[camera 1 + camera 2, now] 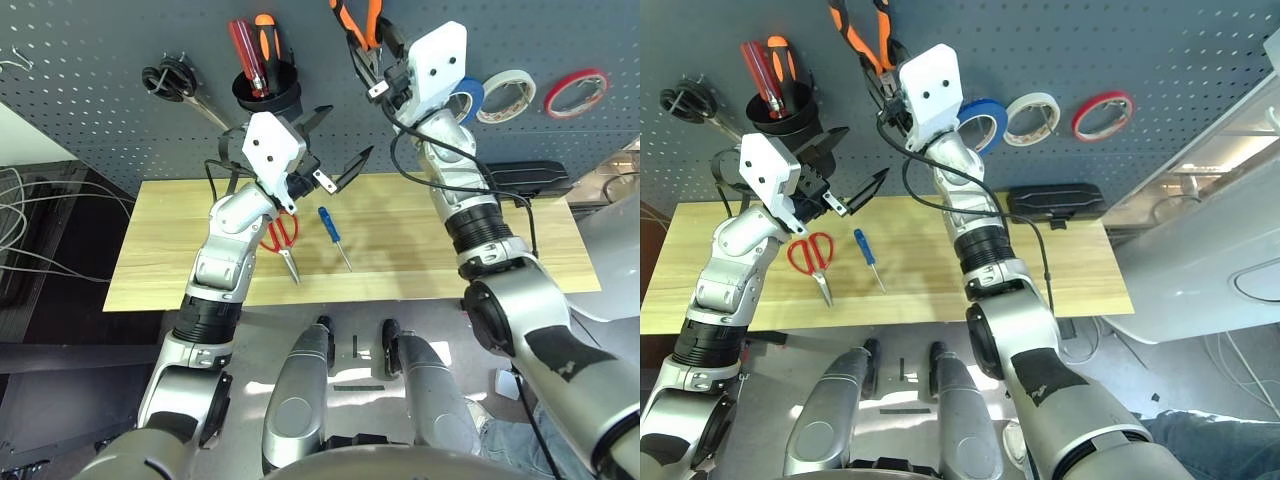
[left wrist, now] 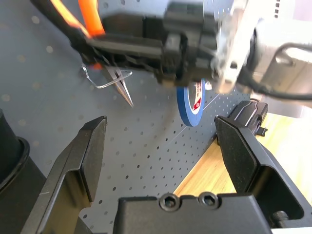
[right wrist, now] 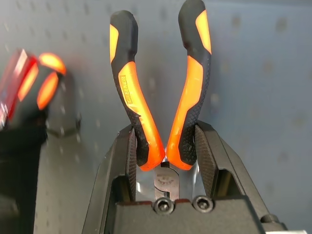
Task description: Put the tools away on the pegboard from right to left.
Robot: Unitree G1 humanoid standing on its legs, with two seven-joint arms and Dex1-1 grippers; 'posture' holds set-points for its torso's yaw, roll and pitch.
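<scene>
Orange and black handles of the pliers [image 3: 161, 92] are clamped between the fingers of the right gripper [image 1: 385, 75], which is raised against the pegboard [image 1: 100, 90]. The tool is gripped low on the handles, near the pivot, so that the nose is left free; in the left wrist view the pointed tip is seen beside a wire hook [image 2: 105, 78], which suggests the pliers are being lined up for hanging. Whether the nose already rests on the hook cannot be told.

Next to the right wrist, the blue tape [image 1: 975, 122] is hung on the board, with a white roll [image 1: 1032, 117] and a red roll [image 1: 1102, 115] beyond it. By a right-to-left order, the pliers are judged to be the second tool.

On the wooden table [image 1: 560, 250] the scissors [image 1: 282, 236] and the small blue screwdriver [image 1: 332, 234] are left lying, near each other but apart. Above them the left gripper [image 1: 335, 145] is held with its fingers spread wide and nothing in them, presumably kept ready for the next pick.

The scissor handles are partly covered by the left arm, and the pliers' handle tops are cut off in the head views.
</scene>
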